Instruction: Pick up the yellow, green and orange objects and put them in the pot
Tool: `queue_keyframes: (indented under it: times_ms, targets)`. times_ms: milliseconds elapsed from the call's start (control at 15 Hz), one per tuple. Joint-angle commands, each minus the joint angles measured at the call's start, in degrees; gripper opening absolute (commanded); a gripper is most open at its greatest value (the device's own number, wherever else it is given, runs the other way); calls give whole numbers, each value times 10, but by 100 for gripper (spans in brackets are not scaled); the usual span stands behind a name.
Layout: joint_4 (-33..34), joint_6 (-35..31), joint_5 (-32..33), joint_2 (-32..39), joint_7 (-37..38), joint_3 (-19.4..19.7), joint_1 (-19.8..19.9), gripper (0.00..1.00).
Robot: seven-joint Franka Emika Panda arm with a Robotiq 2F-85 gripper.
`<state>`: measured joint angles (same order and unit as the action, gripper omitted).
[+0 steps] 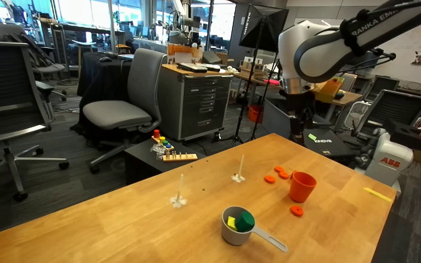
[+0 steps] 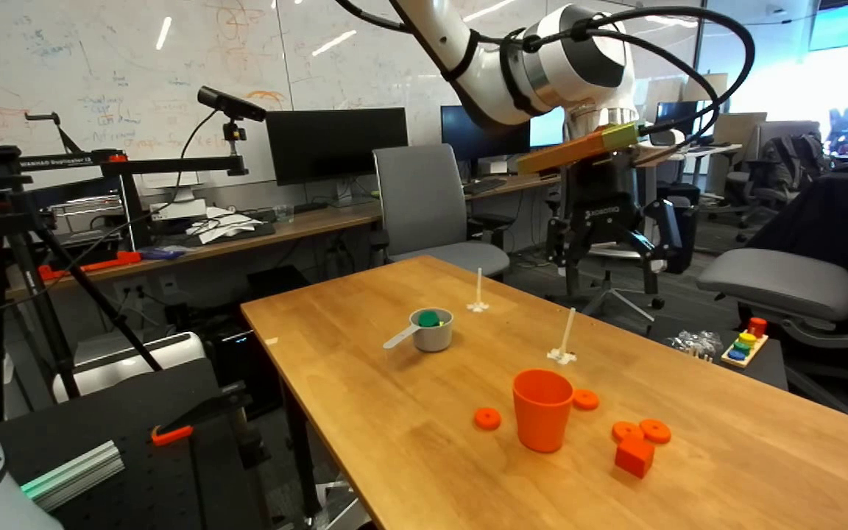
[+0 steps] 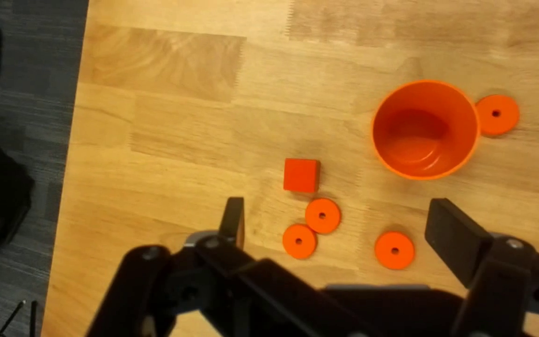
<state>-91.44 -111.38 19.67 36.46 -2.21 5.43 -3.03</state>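
Green object (image 1: 246, 220) and yellow object (image 1: 231, 223) both sit inside the pot (image 1: 233, 238), right there on the table (image 2: 409, 412). Your orange-red cube (image 3: 300, 175), meanwhile, lies out on that same table, just beside two orange discs (image 3: 328, 220) that touch each other. And look at your gripper (image 2: 612, 282): it hangs above the table, its jaws spread wide! There's your orange cup (image 2: 541, 419), upright, with another disc (image 3: 506, 117) near it.

There are four discs (image 3: 384, 251), two sticks (image 1: 241, 166), one cup (image 1: 301, 190), one pot (image 1: 234, 237), one orange-red cube (image 3: 300, 175), one green piece (image 1: 245, 221), one yellow piece (image 1: 231, 223).
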Motion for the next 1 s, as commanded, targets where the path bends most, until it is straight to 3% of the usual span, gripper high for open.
queue_keyframes:
  times_ms: [0,933]
  targets:
    - [19,-2,-5,23,11,-8,6,100]
    - [64,-8,-90,96,33,-1,72,100]
